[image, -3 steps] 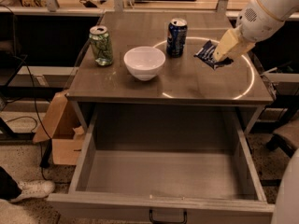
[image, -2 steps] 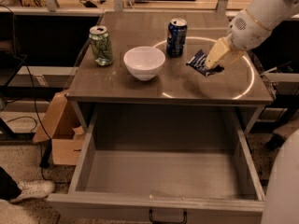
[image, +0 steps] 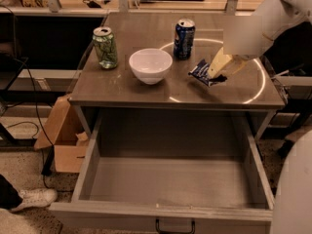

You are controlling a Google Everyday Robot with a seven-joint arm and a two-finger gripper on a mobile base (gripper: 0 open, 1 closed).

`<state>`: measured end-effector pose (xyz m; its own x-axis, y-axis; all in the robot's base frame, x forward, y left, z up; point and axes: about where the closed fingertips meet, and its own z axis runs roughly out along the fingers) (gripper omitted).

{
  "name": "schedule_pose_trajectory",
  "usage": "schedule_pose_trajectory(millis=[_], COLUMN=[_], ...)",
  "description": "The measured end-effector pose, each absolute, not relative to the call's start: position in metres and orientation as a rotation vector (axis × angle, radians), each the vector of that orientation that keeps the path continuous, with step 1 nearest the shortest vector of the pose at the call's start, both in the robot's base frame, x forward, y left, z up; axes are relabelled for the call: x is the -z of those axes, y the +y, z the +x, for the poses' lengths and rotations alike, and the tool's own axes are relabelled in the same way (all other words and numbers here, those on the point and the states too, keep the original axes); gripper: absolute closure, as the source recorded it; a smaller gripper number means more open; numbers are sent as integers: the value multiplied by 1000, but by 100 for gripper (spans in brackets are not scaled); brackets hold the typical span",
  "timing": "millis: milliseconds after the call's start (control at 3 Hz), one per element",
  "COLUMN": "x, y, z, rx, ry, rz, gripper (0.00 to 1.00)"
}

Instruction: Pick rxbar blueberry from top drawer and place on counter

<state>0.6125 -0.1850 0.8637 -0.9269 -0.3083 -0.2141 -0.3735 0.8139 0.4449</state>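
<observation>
The rxbar blueberry [image: 201,71], a dark navy wrapper with white text, is at the counter [image: 146,94] surface, right of centre, inside the white arc. My gripper [image: 218,72] is shut on the bar's right end, its cream fingers [image: 218,62] slanting down from the arm at the upper right. The bar is tilted, its left end low, touching or nearly touching the counter. The top drawer [image: 170,179] stands pulled fully open below the counter, its grey floor bare, with a dark handle [image: 174,226] on its front.
A white bowl [image: 150,65] sits mid-counter, a blue soda can [image: 184,38] behind it to the right, a green can [image: 105,47] at the left. A cardboard box [image: 66,140] stands on the floor left of the drawer. A shoe [image: 29,199] is at the lower left.
My gripper has carried the bar leftward and down, from above the counter's right side to the counter surface near the blue can.
</observation>
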Motion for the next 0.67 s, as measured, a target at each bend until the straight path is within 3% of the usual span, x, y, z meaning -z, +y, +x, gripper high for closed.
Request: schedule_pose_trajectory(millis=[667], x=[-851], y=[-175], z=[609], rx=[-800], ry=[2873], rz=[-531], gripper=[100])
